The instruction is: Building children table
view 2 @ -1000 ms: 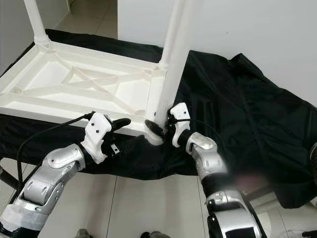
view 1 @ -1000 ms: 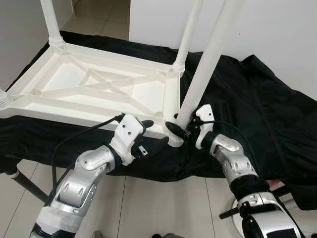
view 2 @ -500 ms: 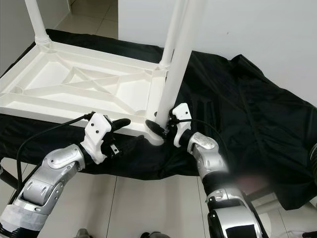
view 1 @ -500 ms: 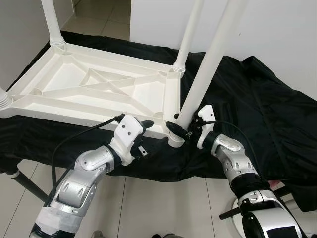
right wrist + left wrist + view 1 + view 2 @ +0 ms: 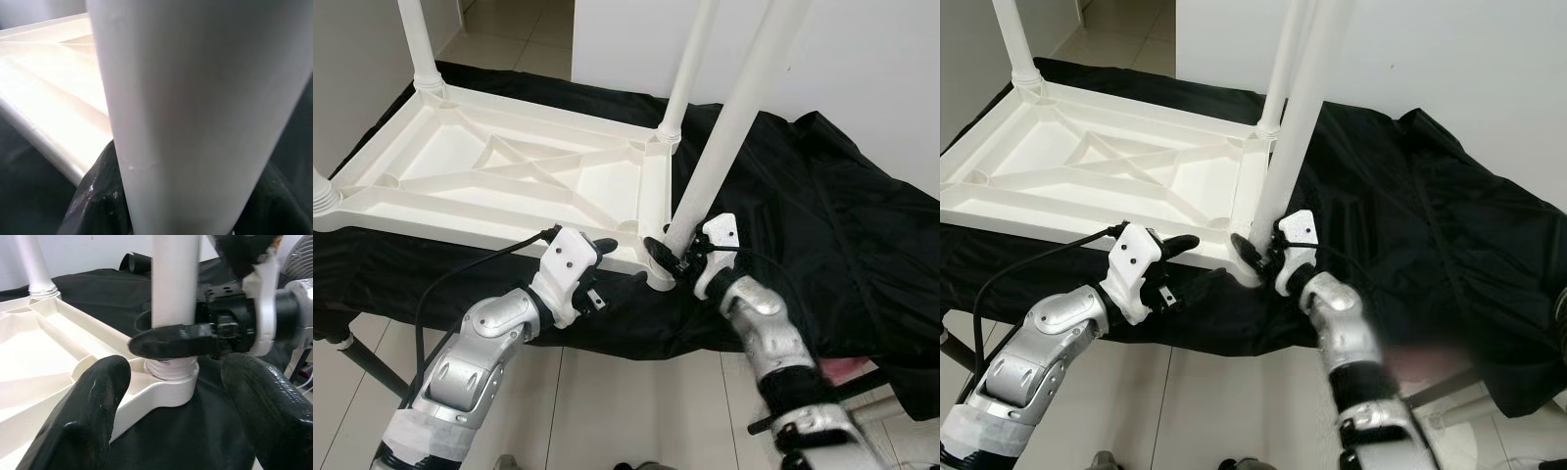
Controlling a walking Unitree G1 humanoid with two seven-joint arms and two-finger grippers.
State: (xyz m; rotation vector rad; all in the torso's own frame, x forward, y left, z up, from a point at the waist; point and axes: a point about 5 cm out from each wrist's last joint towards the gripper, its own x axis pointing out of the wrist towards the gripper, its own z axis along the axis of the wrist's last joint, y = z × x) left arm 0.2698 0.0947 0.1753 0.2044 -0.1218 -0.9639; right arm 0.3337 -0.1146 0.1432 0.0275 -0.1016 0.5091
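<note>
A white plastic children's table top (image 5: pixel 499 176) lies upside down on black cloth. Two white legs stand in its far corners. A third white leg (image 5: pixel 729 122) leans in the near right corner socket (image 5: pixel 658 274). My right gripper (image 5: pixel 671 253) is shut on this leg just above the socket. In the left wrist view the leg (image 5: pixel 175 281) rises from the socket (image 5: pixel 168 382), with the right gripper's finger (image 5: pixel 171 340) across it. My left gripper (image 5: pixel 612 262) stands open by the table's near edge, just left of the socket.
Black cloth (image 5: pixel 822 215) covers the work surface and hangs over its front edge. A white wall (image 5: pixel 862 69) rises behind. Tiled floor (image 5: pixel 626 411) lies below, with a doorway at the back left. A black cable (image 5: pixel 480 264) runs to my left wrist.
The right arm has shifted slightly left and the leg it holds now leans a little more to the right. The left gripper has stayed in place.
</note>
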